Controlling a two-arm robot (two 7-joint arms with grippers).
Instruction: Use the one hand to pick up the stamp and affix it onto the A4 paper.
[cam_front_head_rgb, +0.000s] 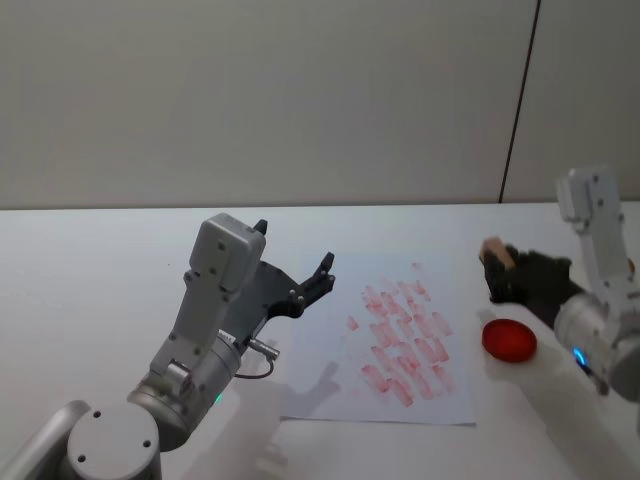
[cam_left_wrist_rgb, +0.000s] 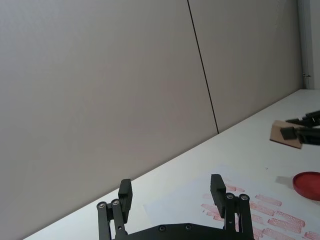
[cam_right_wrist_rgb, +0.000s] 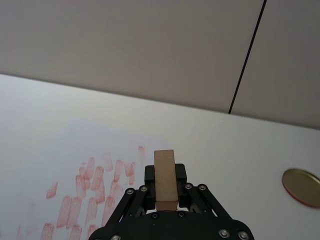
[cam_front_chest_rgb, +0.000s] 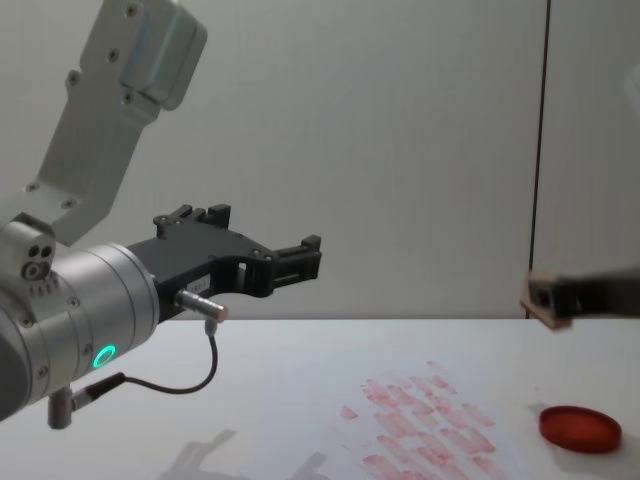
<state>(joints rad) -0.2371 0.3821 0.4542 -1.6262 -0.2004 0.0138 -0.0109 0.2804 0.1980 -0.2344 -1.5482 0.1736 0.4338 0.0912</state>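
Stamp (cam_right_wrist_rgb: 164, 180) (long axis forward) clamped in right tool (cam_right_wrist_rgb: 165, 187) above table.

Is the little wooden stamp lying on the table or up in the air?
Up in the air. The right gripper holds the stamp clamped between its fingers, clearly above the table.

This looks like a robot test bench in a lab or plain office room. A bare white table (cam_front_head_rgb: 90, 250) runs up to a blank grey-beige panelled wall (cam_front_head_rgb: 300, 90), broken by one dark vertical seam (cam_front_head_rgb: 520, 100) on the right. Two silver-grey robot arms (each with a small lit ring) reach over the table, and a white sheet (cam_front_head_rgb: 330, 390) crowded with repeated red stamp marks lies on it, beside a red round ink pad (cam_front_head_rgb: 509, 340) on the right.
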